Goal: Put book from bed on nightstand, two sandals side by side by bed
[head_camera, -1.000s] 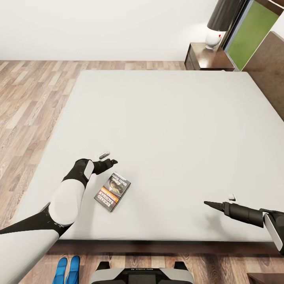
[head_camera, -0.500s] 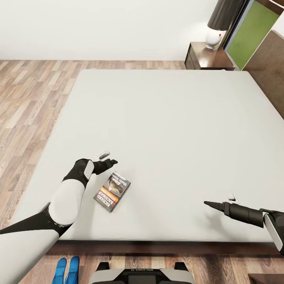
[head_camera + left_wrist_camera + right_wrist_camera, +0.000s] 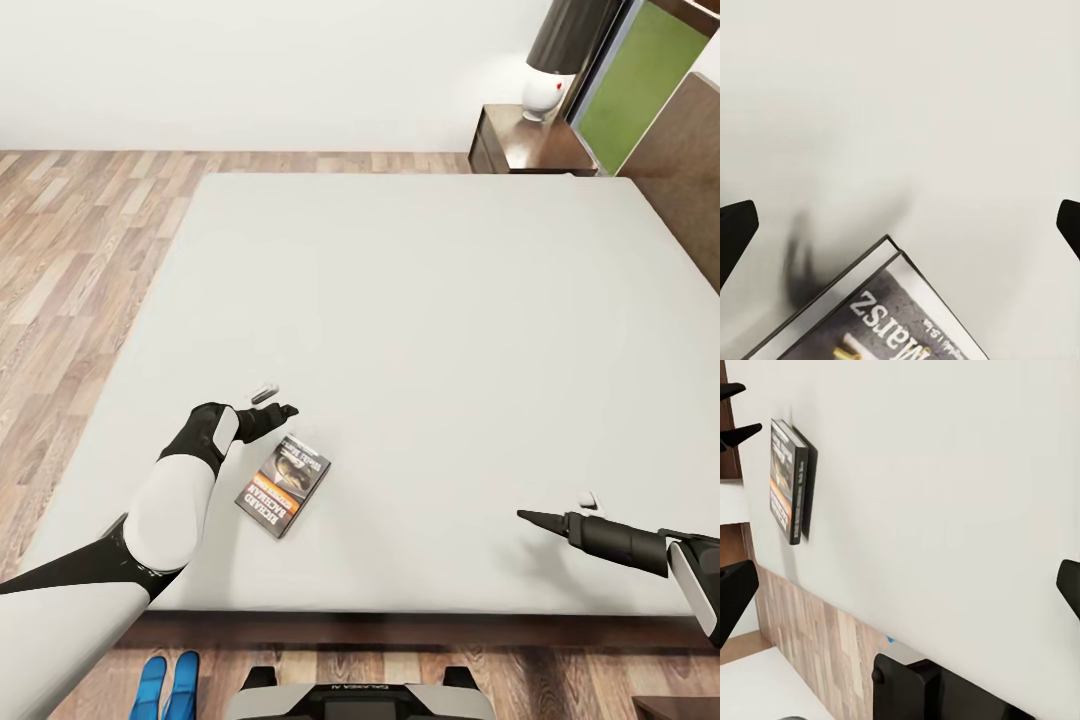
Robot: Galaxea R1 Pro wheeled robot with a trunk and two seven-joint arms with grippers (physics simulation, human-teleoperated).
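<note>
Your left claw (image 3: pixel 270 402) hovers wide open and empty just beyond the book's (image 3: pixel 284 486) far corner — the book lies flat on the bed (image 3: pixel 420 330), long axis diagonal, toward you. The right claw (image 3: pixel 560 508), also spread, sits well apart.

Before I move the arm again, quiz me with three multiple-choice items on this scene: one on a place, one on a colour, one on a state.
1. Where does the book lie?
A. on the mattress near the left hand
B. on the nightstand
C. on the floor

2. What colour are the sandals on the floor by the bed?
A. red
B. blue
C. white

3. How is the left hand?
A. shut on the book
B. open, holding nothing
C. shut on a sandal

Answers:
A: the book lies flat on the bed, just beside the left hand.
B: the sandals are bright blue.
B: in the left wrist view its fingertips stand wide apart over the mattress.
</note>
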